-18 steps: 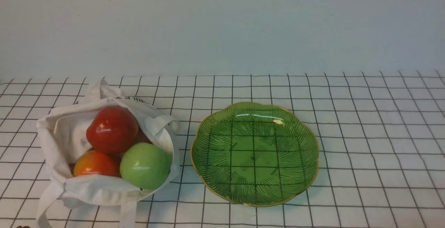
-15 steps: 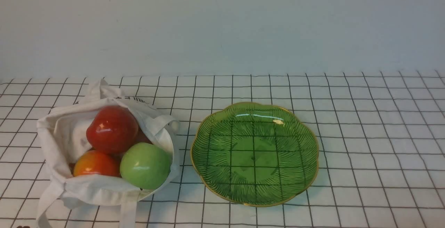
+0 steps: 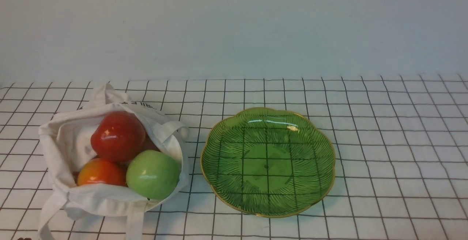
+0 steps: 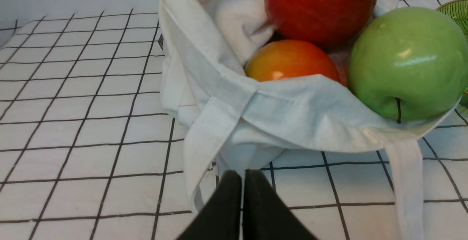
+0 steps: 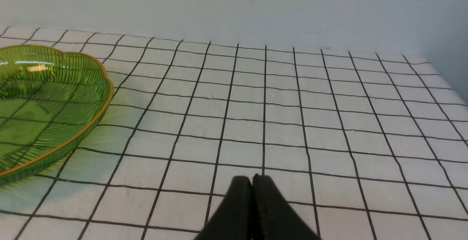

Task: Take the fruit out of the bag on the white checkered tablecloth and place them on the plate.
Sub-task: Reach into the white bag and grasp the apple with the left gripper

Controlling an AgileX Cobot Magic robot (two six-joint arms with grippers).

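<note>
Now your left gripper (image 4: 241,181) is clenched empty, just short of the bag (image 4: 292,119); the right gripper (image 5: 252,183) is clenched empty too. Spread the left jaws wide, then take the green apple (image 4: 406,60) from the bag's mouth, nearest the plate (image 3: 268,163) at its three o'clock.

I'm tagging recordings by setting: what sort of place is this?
Probably a staged test tabletop rather than a home: a white black-gridded tablecloth, a bare pale wall, an off-white cloth bag and a green glass plate.
</note>
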